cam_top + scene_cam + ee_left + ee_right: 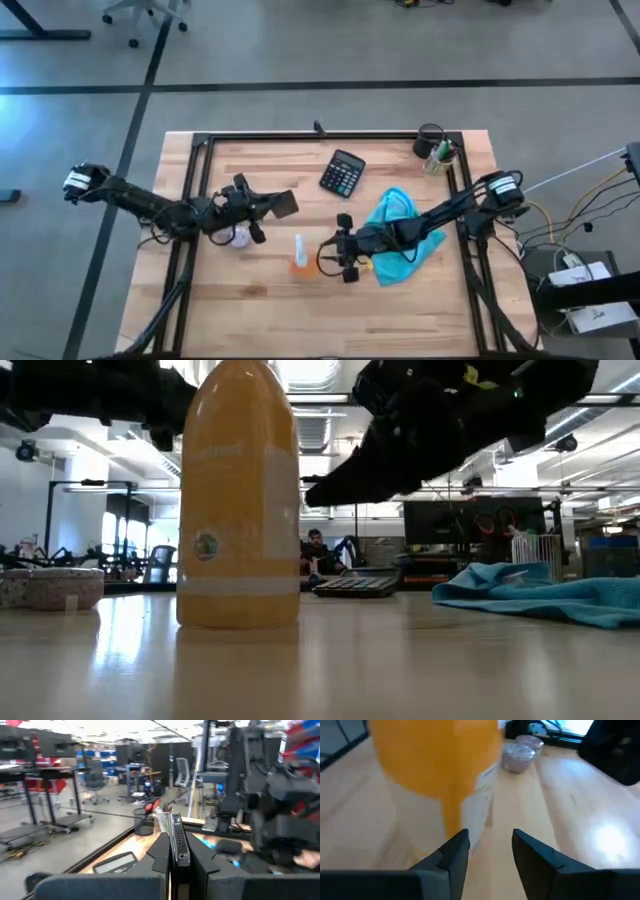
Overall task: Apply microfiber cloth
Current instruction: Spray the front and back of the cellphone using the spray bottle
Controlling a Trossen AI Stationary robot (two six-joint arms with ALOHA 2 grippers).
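The turquoise microfiber cloth [392,208] lies crumpled on the table's right half, partly under my right arm; the low view shows the cloth [540,590] resting in a rumpled heap. My right gripper [324,256] hovers open just right of an upright orange bottle [299,256]. In the right wrist view the bottle [435,760] stands ahead of the gripper [490,845], outside the fingers. My left gripper [272,205], left of centre, is shut on a thin dark flat device [286,204]. A black calculator [342,172] lies toward the far edge. My left gripper pinches the thin dark device between its two fingers, which press on its two flat faces [177,851]. It stands edge-on in the hold and sticks out past the fingertips. It is held level above the table, pointing toward the table's right.
A cup of pens [435,152] stands at the far right corner. A small speckled bowl [238,238] sits under my left arm. Black frame rails [190,200] run along the table's sides. Bare wood lies along the near edge.
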